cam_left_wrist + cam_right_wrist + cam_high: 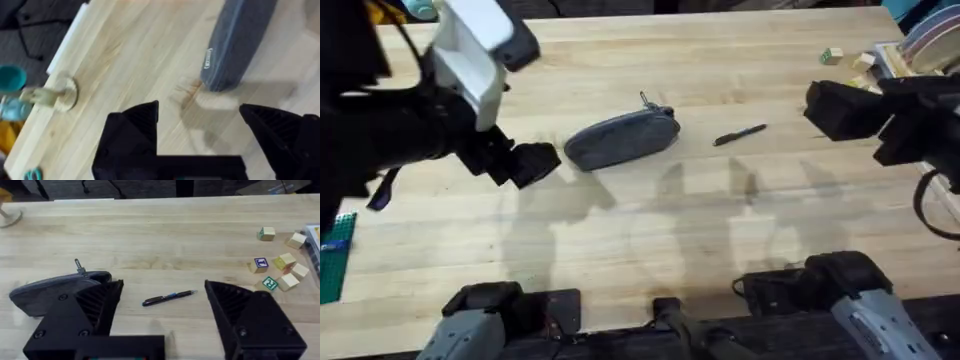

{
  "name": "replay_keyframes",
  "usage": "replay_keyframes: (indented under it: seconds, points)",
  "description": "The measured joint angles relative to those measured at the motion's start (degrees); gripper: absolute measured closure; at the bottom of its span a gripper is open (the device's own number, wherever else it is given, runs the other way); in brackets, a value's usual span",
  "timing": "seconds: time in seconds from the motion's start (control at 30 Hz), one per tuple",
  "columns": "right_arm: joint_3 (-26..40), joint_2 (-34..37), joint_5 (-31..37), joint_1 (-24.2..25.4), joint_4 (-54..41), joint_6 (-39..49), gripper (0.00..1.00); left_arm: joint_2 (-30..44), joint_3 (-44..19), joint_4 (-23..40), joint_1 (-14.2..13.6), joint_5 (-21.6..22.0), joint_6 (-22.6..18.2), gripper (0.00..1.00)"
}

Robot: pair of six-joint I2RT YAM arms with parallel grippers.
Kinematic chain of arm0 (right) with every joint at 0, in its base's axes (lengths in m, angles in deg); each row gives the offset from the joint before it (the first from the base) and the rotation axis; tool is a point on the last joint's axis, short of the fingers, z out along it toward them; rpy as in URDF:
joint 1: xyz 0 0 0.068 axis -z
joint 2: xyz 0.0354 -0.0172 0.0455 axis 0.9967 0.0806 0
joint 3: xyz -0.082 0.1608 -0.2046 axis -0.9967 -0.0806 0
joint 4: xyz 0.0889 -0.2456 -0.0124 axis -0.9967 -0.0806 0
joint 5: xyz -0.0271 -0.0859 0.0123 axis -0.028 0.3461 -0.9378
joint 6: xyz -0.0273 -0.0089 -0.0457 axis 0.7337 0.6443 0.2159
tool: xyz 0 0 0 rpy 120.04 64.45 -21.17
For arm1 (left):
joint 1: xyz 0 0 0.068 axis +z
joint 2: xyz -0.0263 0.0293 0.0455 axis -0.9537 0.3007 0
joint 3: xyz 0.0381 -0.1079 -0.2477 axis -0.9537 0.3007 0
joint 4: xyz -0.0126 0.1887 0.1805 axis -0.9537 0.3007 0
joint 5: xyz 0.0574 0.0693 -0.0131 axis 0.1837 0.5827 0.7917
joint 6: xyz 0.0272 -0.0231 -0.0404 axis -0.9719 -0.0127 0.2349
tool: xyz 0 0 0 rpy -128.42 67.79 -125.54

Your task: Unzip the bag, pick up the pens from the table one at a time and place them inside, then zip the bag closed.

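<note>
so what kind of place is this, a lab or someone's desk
Probably a robot lab bench: two arms work over a butcher-block table holding a grey pouch, a pen and toy letter blocks, with cables on the floor behind.

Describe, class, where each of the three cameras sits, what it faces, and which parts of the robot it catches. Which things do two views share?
Overhead: above the arm bases, looking down and forward at the table, bag and pen; both arms show.
Left wrist: on the left arm, facing the bag's end; left gripper open.
Right wrist: on the right arm, facing pen, bag and blocks; right gripper open.
Shared: all three show the bag; overhead and right wrist share the pen.
</note>
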Motion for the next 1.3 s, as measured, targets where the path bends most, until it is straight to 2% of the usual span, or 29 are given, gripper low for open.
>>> replay_keyframes:
  seconds: [0.2, 0.47, 0.93, 1.3]
  points:
    - [0.0, 0.0, 0.0, 0.0, 0.0, 0.0, 0.004, 5.6, 0.0, 0.0, 0.0, -5.5, -6.8, 0.006]
    - [0.0, 0.0, 0.0, 0.0, 0.0, 0.0, 0.004, 11.7, 0.0, 0.0, 0.0, -12.4, -9.3, 0.007]
    - [0.0, 0.0, 0.0, 0.0, 0.0, 0.0, 0.004, 24.7, 0.0, -0.6, 0.0, -15.3, -13.0, 0.007]
    - [0.0, 0.0, 0.0, 0.0, 0.0, 0.0, 0.003, 32.9, 0.0, -9.2, 0.0, -17.2, -13.6, 0.008]
